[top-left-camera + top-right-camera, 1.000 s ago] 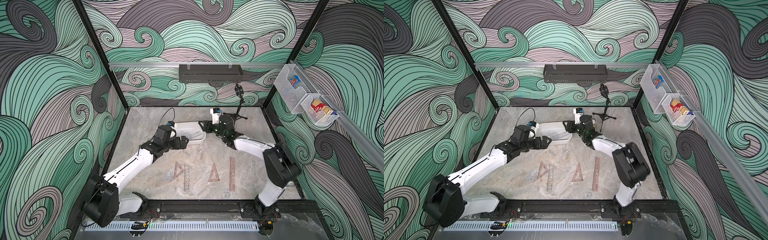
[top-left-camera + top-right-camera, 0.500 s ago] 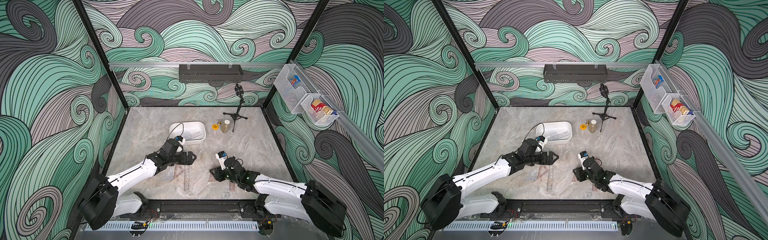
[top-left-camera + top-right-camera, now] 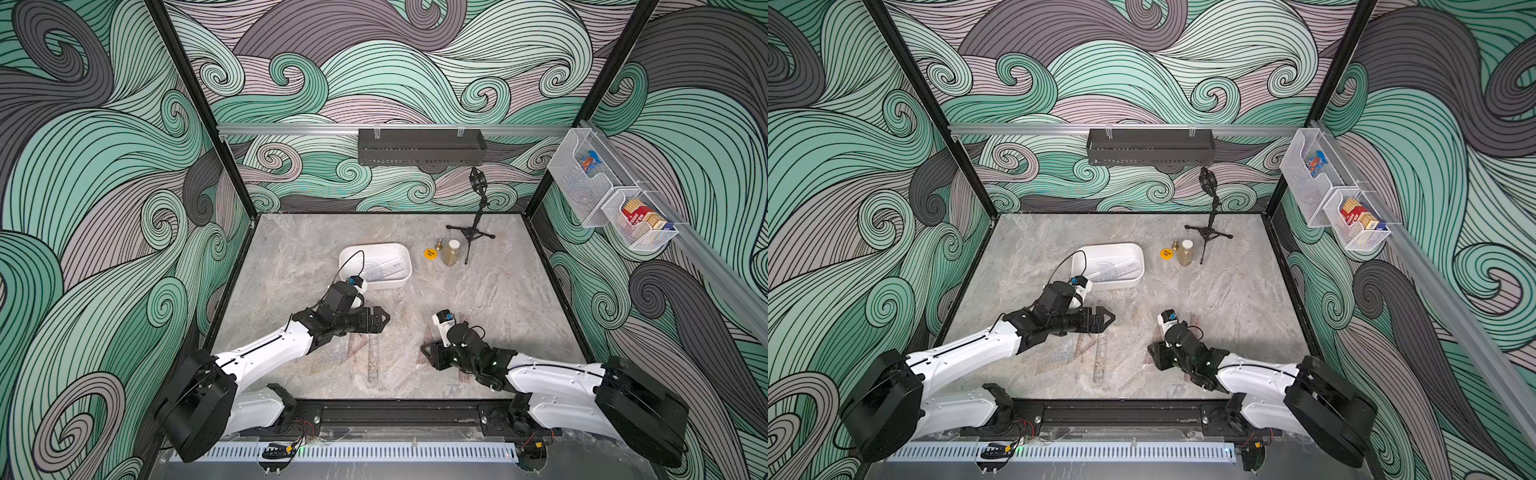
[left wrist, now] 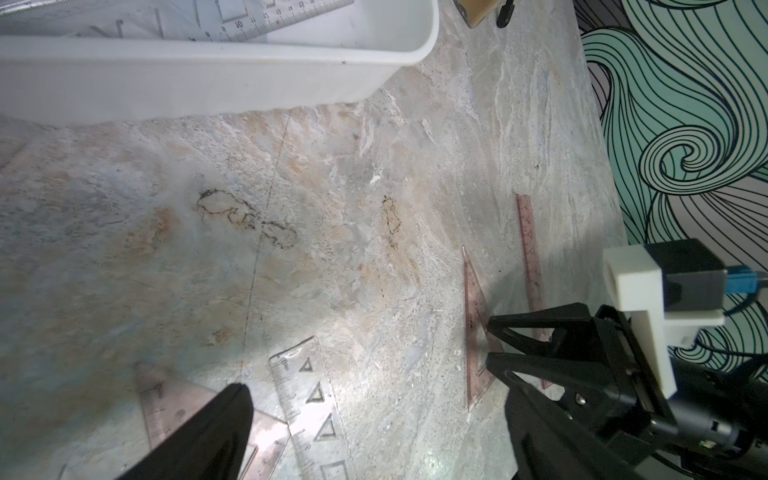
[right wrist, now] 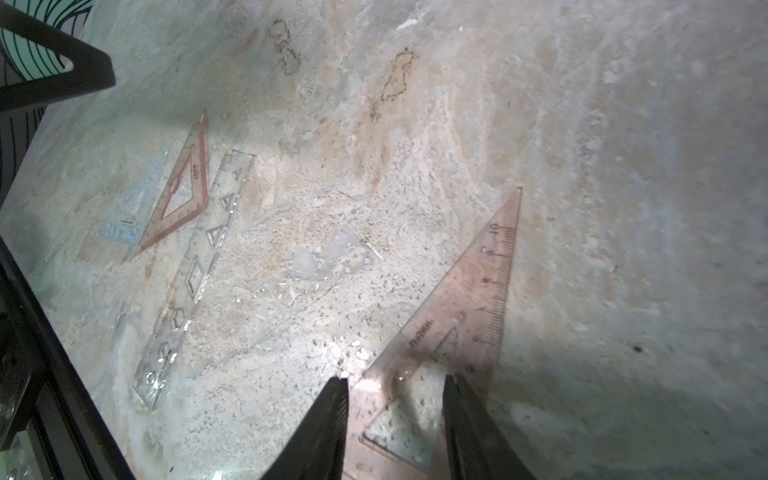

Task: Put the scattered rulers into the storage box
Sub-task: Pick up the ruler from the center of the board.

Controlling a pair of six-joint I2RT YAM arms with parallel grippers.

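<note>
The left arm (image 3: 266, 351) and right arm (image 3: 552, 374) are wearing white shells between black joints. A white camera block (image 3: 439, 326) with a blue plug is riding each wrist beside black jaws.

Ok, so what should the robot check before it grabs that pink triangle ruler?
1. Aim: the right gripper is over the pink triangle, which shows between its jaws: ok.
2. Grip: the jaws stand apart and the triangle lies flat on the table: not ok yet.
3. Other arm: the left gripper is open and holds nothing: ok.
4. Room: the storage box holds a few rulers, with bare floor showing beside them: ok.
5. Way to the box: the left gripper hangs near that path, and its height is unclear: cannot tell.
</note>
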